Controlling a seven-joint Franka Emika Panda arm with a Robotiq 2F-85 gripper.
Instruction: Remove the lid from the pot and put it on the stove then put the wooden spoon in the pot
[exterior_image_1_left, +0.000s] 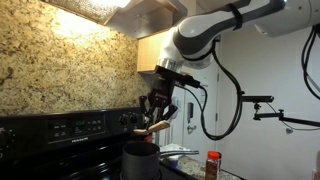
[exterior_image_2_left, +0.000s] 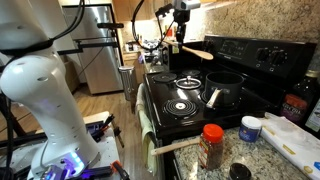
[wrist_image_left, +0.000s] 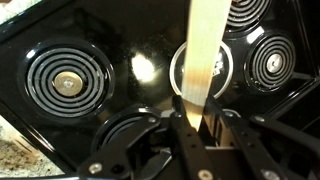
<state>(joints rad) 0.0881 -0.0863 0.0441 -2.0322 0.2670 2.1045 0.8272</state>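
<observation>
My gripper (wrist_image_left: 201, 128) is shut on the wooden spoon (wrist_image_left: 205, 50), whose pale handle runs up the wrist view. In both exterior views the gripper (exterior_image_1_left: 157, 112) (exterior_image_2_left: 178, 40) holds the spoon (exterior_image_1_left: 155, 127) (exterior_image_2_left: 196, 52) in the air above the black stove (exterior_image_2_left: 170, 115). The open black pot (exterior_image_2_left: 226, 88) stands on a burner, and in an exterior view (exterior_image_1_left: 140, 160) it is just below the spoon. The glass lid (exterior_image_2_left: 187, 82) lies flat on the stove beside the pot. In the wrist view the lid (wrist_image_left: 223, 68) lies under the spoon.
Coil burners (wrist_image_left: 68, 82) (wrist_image_left: 270, 62) surround the lid. A red-capped spice jar (exterior_image_2_left: 211, 146), a blue tub (exterior_image_2_left: 250, 128) and a white tray (exterior_image_2_left: 297, 140) sit on the granite counter. A dark glass bottle stands near the pot. The stove's control panel (exterior_image_2_left: 262, 55) rises behind.
</observation>
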